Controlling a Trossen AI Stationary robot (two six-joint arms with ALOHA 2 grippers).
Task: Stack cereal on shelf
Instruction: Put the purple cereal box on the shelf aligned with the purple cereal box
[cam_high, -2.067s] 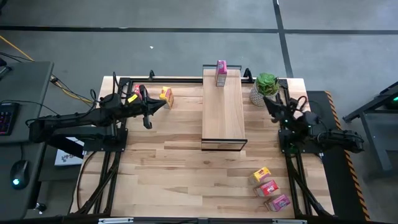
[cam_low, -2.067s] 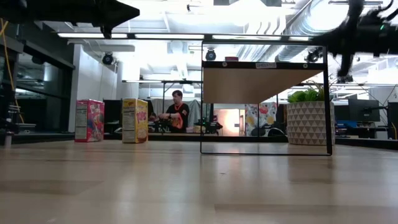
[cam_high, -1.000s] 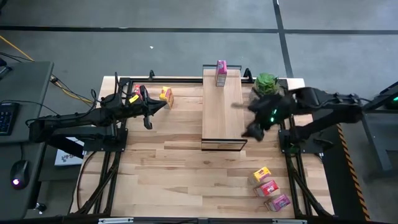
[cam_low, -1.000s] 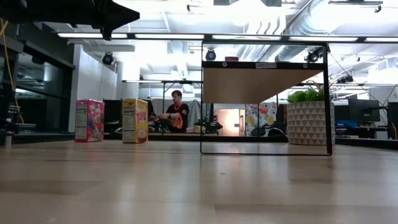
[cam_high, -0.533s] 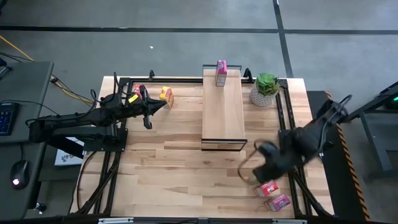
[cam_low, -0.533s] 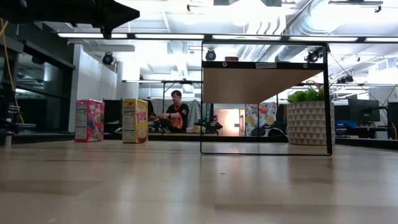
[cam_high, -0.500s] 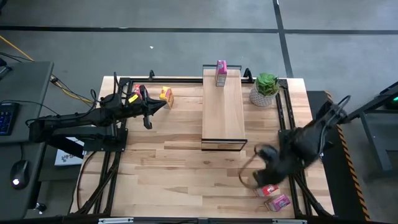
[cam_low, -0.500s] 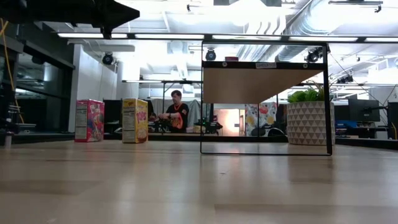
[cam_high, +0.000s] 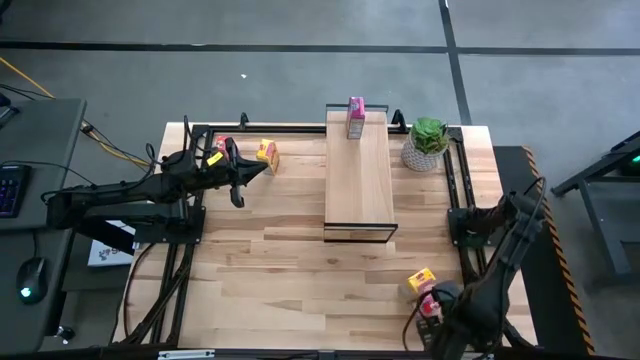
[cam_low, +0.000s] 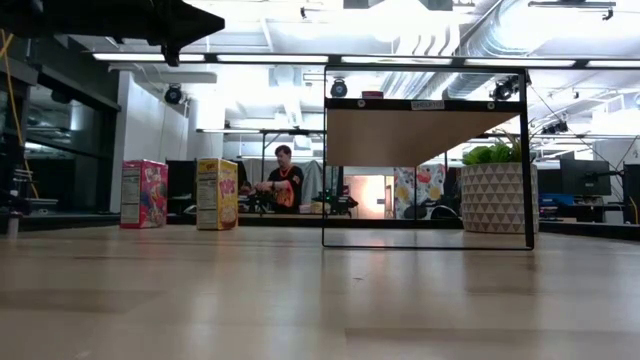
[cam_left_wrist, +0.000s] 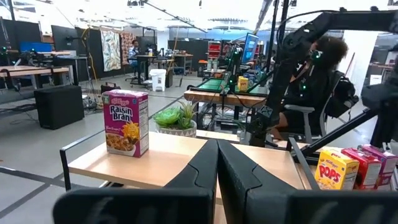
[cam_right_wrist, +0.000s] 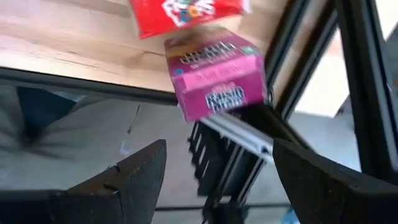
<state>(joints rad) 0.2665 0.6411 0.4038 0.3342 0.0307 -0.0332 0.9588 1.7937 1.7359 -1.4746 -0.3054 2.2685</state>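
Observation:
One pink cereal box (cam_high: 355, 117) stands on the far end of the light-wood shelf (cam_high: 358, 185); it also shows in the left wrist view (cam_left_wrist: 126, 122). A red box (cam_high: 218, 145) and a yellow box (cam_high: 267, 155) stand at the far left. At the near right stand a yellow box (cam_high: 421, 281), a red box (cam_high: 430, 303) and a pink box (cam_right_wrist: 217, 78). My right gripper (cam_high: 442, 320) hangs open above that pink box and hides it in the high view; its fingers (cam_right_wrist: 134, 180) touch nothing. My left gripper (cam_high: 240, 178) is shut and empty, left of the shelf.
A green potted plant (cam_high: 428, 142) stands at the far right beside the shelf. The table's dark metal frame rail (cam_right_wrist: 292, 50) and near edge lie right by the pink box. A person sits at a bench (cam_low: 283, 180) beyond the table.
My right arm has swung from the far right corner by the plant, past the shelf's near end, toward the table's near edge, and now hangs over the three boxes at the near right. The boxes have not moved.

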